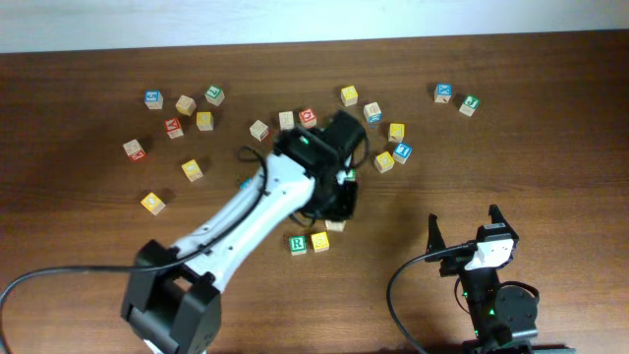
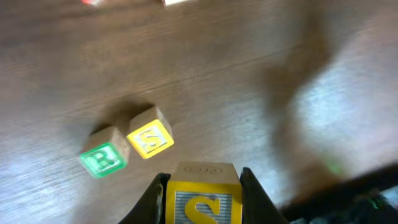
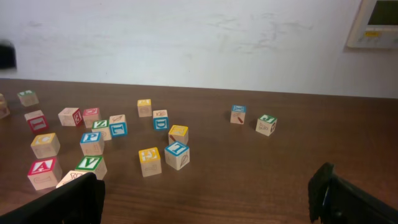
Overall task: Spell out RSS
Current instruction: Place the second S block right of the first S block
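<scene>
S block (image 2: 202, 204) clamped in left claw (image 2: 203, 186).

Green R block (image 2: 102, 160), yellow S block (image 2: 150, 139), S on held block (image 2: 202, 206)

R block (image 1: 297, 244): sitting left of tabletop S block (image 1: 319, 241), nearly touching it.
held S block (image 2: 202, 204): sitting between left gripper (image 2: 202, 186) fingers, just right-behind tabletop S block.
loose blocks (image 1: 204, 121): lying scattered behind the pair.
right gripper (image 1: 462, 228): hanging well apart, right of the pair.
</scene>
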`<state>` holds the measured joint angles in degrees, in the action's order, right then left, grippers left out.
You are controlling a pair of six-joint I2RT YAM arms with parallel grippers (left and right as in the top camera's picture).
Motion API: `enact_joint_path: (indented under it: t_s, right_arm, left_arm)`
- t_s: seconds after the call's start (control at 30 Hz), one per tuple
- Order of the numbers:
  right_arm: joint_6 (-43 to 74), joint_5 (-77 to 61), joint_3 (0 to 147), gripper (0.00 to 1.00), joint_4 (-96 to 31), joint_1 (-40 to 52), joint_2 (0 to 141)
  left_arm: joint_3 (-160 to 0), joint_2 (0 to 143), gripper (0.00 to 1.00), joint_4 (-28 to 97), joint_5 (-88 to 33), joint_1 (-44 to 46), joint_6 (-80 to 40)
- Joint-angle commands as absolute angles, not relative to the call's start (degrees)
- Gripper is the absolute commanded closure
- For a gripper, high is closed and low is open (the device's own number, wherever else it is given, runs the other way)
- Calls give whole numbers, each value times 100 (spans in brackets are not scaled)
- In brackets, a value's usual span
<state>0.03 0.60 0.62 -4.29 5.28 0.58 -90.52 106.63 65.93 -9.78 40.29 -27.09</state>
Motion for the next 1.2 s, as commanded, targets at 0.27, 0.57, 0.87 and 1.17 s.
enact_joint_path:
  t_s: [0.27,0.57,0.87,1.17]
  right_arm:
    - [49,110,32,2,-469,484,21]
    - [49,110,32,2,-469,484,21]
    - [49,110,32,2,-469,484,21]
    - [49,110,32,2,-469,484,21]
  left_arm:
    - [-7765,10591,86,5415,-401,4298,-4104]
    - [-7760,10595,85,5046,-163,4414,-4442]
    - [-7299,10595,86,4731,-165,4519,-4543]
    - [-7210,10604,86,4263,325,4584,-4563]
